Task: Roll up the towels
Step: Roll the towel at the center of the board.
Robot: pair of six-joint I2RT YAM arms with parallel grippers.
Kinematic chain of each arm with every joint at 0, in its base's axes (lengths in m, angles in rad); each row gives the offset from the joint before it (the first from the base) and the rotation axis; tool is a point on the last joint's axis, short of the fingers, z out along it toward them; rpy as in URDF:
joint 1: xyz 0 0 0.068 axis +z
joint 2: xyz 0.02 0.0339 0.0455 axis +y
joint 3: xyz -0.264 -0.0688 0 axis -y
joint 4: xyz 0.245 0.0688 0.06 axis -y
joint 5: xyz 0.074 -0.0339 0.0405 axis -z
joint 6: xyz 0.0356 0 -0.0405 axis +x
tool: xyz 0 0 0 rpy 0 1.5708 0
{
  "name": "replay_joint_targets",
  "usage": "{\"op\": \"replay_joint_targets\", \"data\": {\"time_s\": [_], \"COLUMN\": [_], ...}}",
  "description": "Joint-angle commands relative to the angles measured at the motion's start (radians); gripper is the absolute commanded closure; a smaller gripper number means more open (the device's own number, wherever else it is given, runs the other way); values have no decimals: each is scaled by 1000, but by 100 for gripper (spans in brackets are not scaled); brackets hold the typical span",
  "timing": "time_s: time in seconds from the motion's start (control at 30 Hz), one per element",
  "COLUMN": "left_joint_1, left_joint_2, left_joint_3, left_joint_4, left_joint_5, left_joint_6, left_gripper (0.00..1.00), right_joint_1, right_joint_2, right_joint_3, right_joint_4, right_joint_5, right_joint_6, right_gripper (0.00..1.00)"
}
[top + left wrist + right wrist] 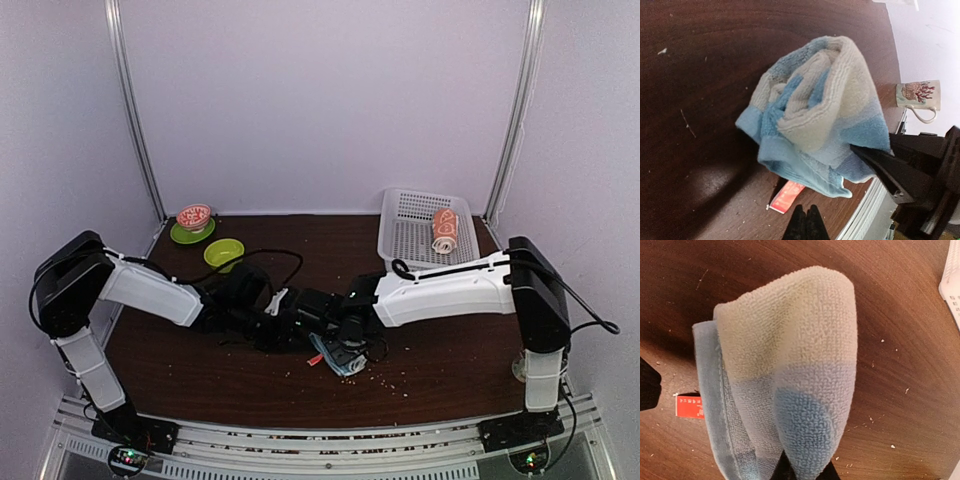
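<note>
The right tool (805, 471) pinches the rolled blue towel (790, 365) at the front middle of the surface (200, 360); the left tool (806, 222) sits closed, empty, beside it; I'd hold that pinch firm so the roll can't loosen.

Left arm (150, 290): white shell, black joints; left hand (806, 222) apparently black.

The bench (200, 370) middle is barred by both arms (450, 288) and the blue towel (345, 360), the far corners by a basket (400, 205) and bowls (223, 252). Room is left at near left.
</note>
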Motion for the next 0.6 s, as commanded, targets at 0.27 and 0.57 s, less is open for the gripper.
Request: {"op": "replay_joint_targets", "data": {"time_s": [0.27, 0.57], "left_joint_1": [11, 12], "left_joint_2": [85, 205], "left_joint_3": [89, 137], "left_joint_4": [172, 138], "left_joint_5": [31, 40], "left_joint_6": [-41, -45], "left_gripper": [100, 100], "right_joint_1": [42, 42], "right_joint_2": [0, -89], "right_joint_3": [-7, -112], "right_joint_4": [-5, 153], "right_joint_5": [79, -11], "right_joint_6": [26, -22], "right_gripper": [100, 85]}}
